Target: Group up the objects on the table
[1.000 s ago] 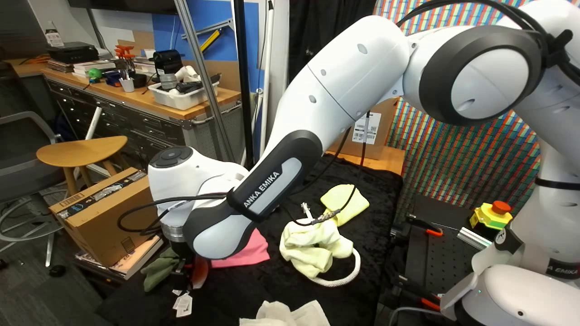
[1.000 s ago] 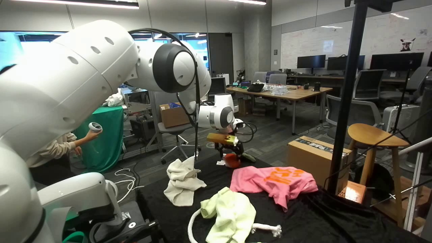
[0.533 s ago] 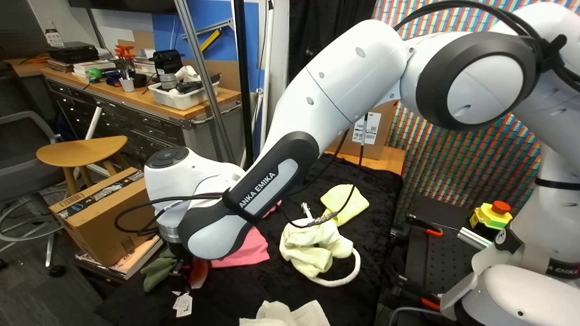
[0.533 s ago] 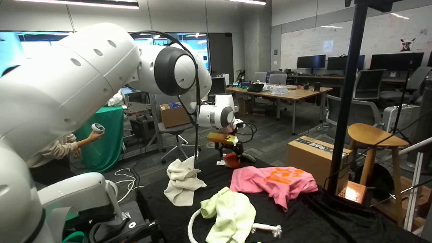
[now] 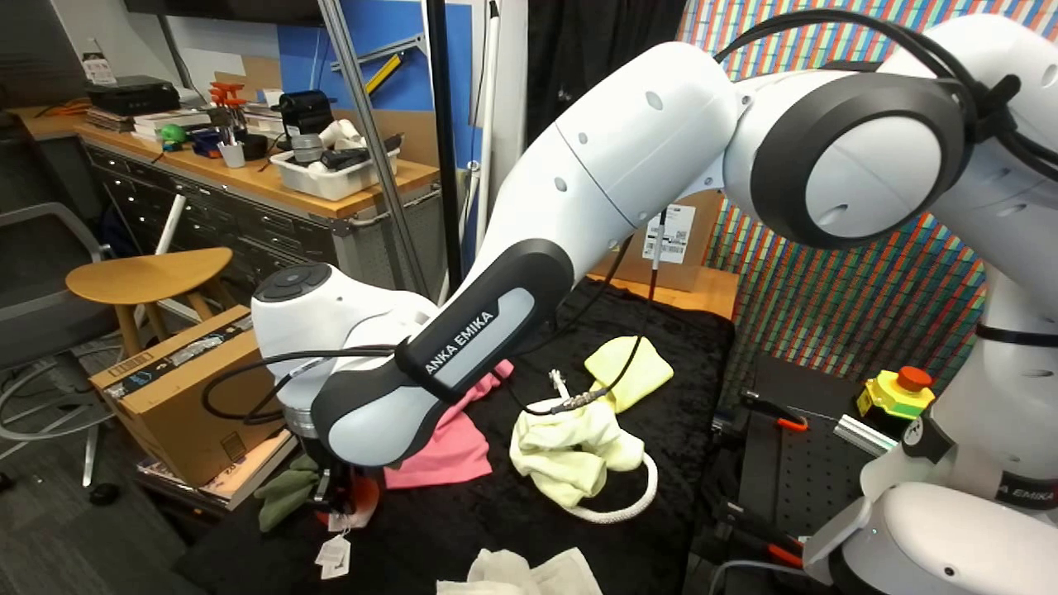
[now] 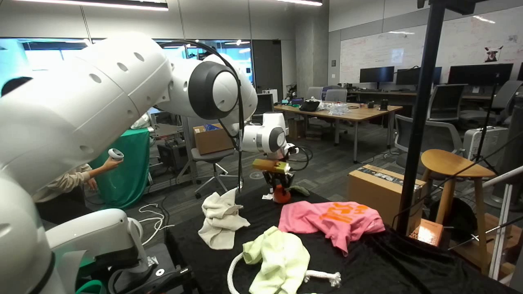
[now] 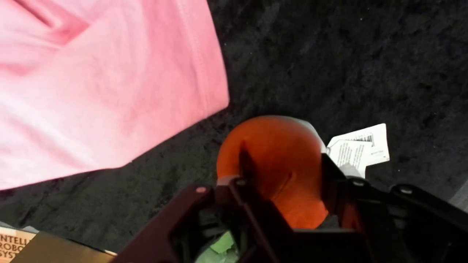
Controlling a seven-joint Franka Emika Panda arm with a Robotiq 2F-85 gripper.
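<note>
Gripper [image 7: 285, 159], one: fingers [image 7: 331, 179] pinching orange plush [image 7: 278, 146] with paper tags [image 7: 360, 146], on black-draped bench [image 6: 261, 220]. Pink garment [image 6: 327, 228], orange lettering [image 6: 345, 212]: just beside plush. Pale-yellow cloth [image 6: 282, 261] with white rope [image 6: 318, 275]. Cream cloth [image 6: 222, 220], crumpled. Green soft item [image 5: 285, 496]: near gripper.

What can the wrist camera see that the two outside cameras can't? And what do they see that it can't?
Only the wrist view shows a clear barcode on the white tags, plus printed letters including "ROBO".

Only the exterior views show the yellow cloth, the cream cloth, the white rope and the wooden stool.

All share the pink cloth, the round red thing, the white tags, the black cloth and the claw.
</note>
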